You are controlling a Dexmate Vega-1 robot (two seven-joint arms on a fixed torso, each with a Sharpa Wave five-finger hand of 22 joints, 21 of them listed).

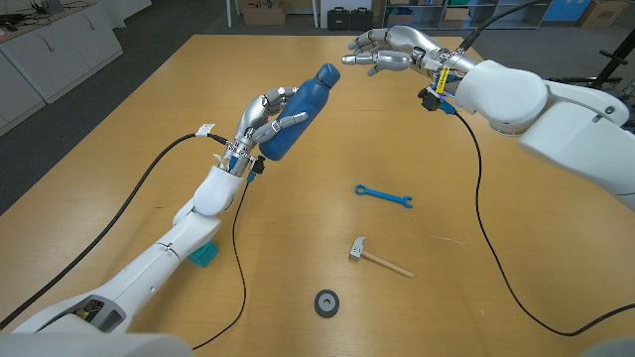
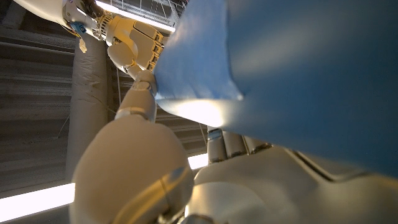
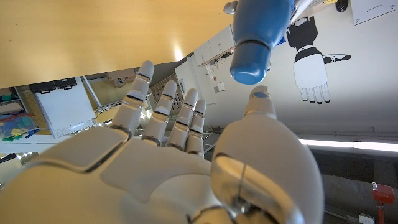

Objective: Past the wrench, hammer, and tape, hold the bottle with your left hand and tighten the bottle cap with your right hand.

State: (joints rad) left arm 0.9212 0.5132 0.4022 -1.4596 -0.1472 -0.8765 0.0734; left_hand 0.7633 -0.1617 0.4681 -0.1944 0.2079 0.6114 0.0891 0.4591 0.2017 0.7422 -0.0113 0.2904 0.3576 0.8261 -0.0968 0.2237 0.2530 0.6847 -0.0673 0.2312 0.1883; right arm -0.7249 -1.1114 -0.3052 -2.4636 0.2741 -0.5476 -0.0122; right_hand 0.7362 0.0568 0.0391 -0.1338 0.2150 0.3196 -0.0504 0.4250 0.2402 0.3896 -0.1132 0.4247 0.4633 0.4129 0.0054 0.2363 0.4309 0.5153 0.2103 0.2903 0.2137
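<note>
We are holding the bottle (image 1: 298,109) in our left hand (image 1: 266,121), lifted off the counter (image 1: 149,119) and tilted, its cap (image 1: 326,72) pointing up and away toward the far right. Our fingers (image 1: 289,120) are wrapping around the lower part of its blue body. In the left wrist view the bottle (image 2: 292,68) is looming large and close against our left hand (image 2: 205,186), with the right hand (image 2: 134,46) showing beyond it.

Our right hand (image 1: 382,52) is hovering in the air near the cap, just beside it but apart from it, holding nothing, fingers spread and reaching toward the bottle. In the right wrist view the right hand (image 3: 180,168) is facing the cap (image 3: 250,65), fingers (image 3: 163,112) extended and loosely apart, the thumb tip near the cap but not touching it.

Nearer to us on the counter, the wrench (image 1: 383,195) is lying flat, a slim blue one. Nearer still is the hammer (image 1: 378,258), small, with a wooden handle. The tape (image 1: 326,302), a dark roll, is lying flat closest to the near edge. All three are well apart from the bottle and both hands. A teal object (image 1: 202,255) is peeking out beside our left forearm; we cannot tell what it is.
</note>
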